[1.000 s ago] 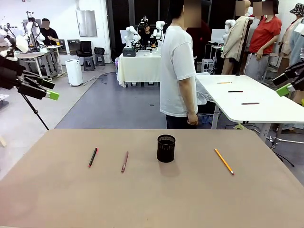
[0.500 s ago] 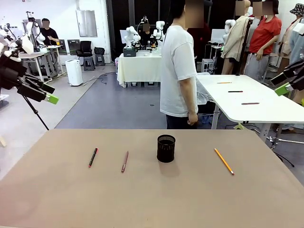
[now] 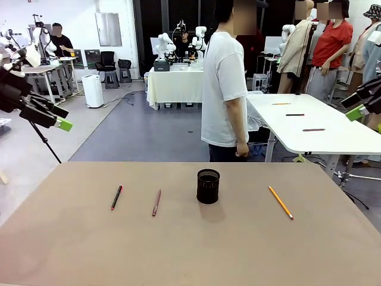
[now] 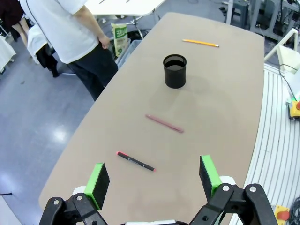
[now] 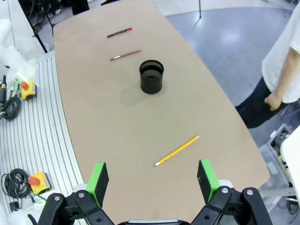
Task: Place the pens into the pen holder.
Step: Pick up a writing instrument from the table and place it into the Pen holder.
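Three pens lie flat and apart on the matte tan table [image 3: 71, 250], none yet in the pen holder [image 3: 208, 186], a small black wire-mesh cup standing upright just right of the frame's centre in the front view. The black pen [image 3: 116, 197] with red ends lies at centre left. The reddish-brown pen [image 3: 156, 202] lies between it and the holder, and the yellow pen [image 3: 280, 202] lies at an angle to the holder's right, well apart from it. All three look light, stiff and slim, and likely to roll or skid on the smooth top. Whether the yellow one has pencil-like flats is too small to tell. A hold across the shaft near mid-length, with the pads closing low beside the tabletop, seems the surest way to lift each without it pivoting. The holder looks light as well, so a pen tip catching its rim could nudge or tip it. A near-vertical drop through the open mouth would suit best. The left gripper [image 3: 63, 117] hangs high at the frame's left edge, off the table, its green pads spread wide with nothing between them. The right gripper [image 3: 355, 106] sits high at the right edge, likewise wide apart and empty. A person in a white shirt [image 3: 221, 89] stands beyond the far edge.
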`<action>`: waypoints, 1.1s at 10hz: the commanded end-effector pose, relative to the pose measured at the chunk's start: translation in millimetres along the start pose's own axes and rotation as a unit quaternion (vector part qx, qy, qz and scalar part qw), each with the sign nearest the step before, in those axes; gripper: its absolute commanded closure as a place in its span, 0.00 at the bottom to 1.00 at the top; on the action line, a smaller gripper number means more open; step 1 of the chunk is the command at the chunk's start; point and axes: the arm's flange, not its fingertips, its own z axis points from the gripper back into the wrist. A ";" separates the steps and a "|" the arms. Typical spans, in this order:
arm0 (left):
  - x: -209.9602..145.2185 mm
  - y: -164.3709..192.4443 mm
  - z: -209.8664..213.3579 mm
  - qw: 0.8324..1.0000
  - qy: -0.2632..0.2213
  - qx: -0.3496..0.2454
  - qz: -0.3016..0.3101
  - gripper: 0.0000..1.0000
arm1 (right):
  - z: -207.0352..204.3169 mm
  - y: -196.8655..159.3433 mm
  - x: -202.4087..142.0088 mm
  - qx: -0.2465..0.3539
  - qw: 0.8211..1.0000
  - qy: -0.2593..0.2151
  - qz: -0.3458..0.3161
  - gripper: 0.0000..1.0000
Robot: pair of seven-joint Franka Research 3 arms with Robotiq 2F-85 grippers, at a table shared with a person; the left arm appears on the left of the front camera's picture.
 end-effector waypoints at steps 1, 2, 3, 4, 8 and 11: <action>1.0 1.3 -0.5 1.000 -0.006 0.000 -0.001 0.00 | -0.2 1.6 1.5 0.002 1.000 -0.003 0.004 0.00; 1.0 1.3 -0.5 1.000 -0.006 0.000 -0.001 0.00 | -0.2 1.6 1.5 0.002 1.000 -0.003 0.004 0.00; 1.0 1.3 -0.5 1.000 -0.006 0.000 -0.001 0.00 | -0.2 1.6 1.5 0.002 1.000 -0.003 0.004 0.00; 1.0 1.3 -0.5 1.000 -0.006 0.000 -0.001 0.00 | -0.2 1.6 1.5 0.002 1.000 -0.003 0.004 0.00; 1.0 1.3 -0.5 1.000 -0.006 0.000 -0.001 0.00 | -0.2 1.6 1.5 0.002 1.000 -0.003 0.004 0.00; 11.5 -8.8 3.0 0.999 0.042 -0.015 0.021 0.00 | -0.2 1.6 1.5 0.002 1.000 -0.003 0.004 0.00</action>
